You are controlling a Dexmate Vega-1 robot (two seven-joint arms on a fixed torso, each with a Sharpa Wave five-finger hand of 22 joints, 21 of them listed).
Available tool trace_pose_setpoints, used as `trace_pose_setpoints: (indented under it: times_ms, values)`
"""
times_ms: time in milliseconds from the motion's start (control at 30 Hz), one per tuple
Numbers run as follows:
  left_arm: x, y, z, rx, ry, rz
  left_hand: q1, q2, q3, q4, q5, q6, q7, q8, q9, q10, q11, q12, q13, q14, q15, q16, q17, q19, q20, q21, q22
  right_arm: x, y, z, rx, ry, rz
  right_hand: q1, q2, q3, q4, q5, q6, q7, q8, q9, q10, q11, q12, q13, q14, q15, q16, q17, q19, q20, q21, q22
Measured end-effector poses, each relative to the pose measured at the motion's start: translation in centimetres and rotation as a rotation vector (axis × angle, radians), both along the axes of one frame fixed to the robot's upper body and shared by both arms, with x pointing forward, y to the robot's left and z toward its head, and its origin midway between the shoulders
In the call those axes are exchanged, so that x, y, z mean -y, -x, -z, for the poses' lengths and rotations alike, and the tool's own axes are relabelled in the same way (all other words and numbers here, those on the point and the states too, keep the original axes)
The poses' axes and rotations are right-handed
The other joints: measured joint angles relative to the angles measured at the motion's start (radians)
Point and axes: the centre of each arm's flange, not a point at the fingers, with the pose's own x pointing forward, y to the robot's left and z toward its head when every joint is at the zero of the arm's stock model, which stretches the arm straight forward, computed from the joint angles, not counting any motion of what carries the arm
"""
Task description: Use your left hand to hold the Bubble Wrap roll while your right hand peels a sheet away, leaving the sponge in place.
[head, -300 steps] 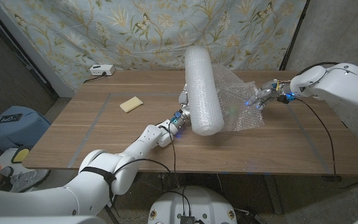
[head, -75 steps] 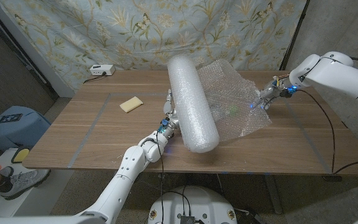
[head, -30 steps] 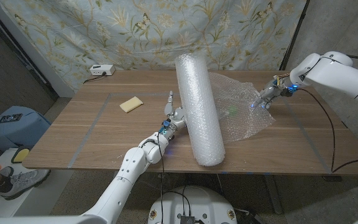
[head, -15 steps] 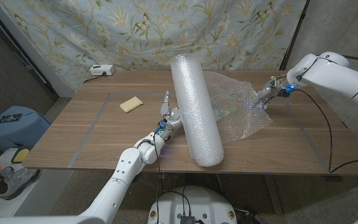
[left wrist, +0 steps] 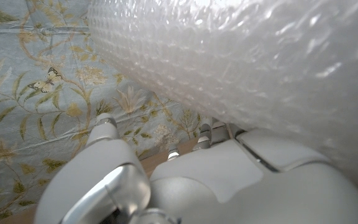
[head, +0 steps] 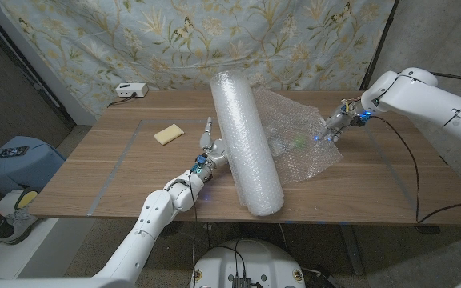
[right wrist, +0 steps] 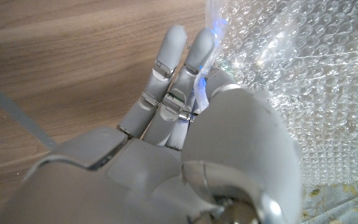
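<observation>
Head view: fixed camera above the near edge of the table (head: 134, 172), looking down and forward across its whole top to the floral cloth (head: 190, 40) behind the far edge; the left arm enters from the bottom left corner, the right arm from the right edge. Left wrist view: very close, looking along the left hand (left wrist: 229, 180) at the roll (left wrist: 247, 68) pressed against it, cloth (left wrist: 36, 93) beyond. Right wrist view: close, looking along the right hand (right wrist: 185, 143) at the table (right wrist: 61, 68) and the sheet (right wrist: 303, 74). Shared: roll (head: 245, 140) and cloth in head and left wrist views; sheet (head: 302, 140) and tabletop in head and right wrist views.
</observation>
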Motion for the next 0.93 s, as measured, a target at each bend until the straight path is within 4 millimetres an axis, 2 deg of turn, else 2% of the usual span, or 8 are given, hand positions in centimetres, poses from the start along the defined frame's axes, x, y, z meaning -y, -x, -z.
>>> trace_pose_setpoints:
  times_ms: [933]
  values:
    - [-0.7,-0.1,0.2,-0.004,0.003,-0.026,0.005,0.005,0.005,0.004,0.000,0.000,0.000,0.000,0.000,0.000,0.000,0.000,0.000,0.000,0.000,0.000,0.000,0.000,0.000,0.000,0.000,-0.7,-1.3,-0.8,-0.006,0.021,-0.013,0.000,0.000,0.004,0.005,0.000,0.003,-0.004,0.000,0.003,0.000,0.000,-0.011,0.012,0.000,0.000,0.000,0.000,-0.009,0.002,0.016,0.000]
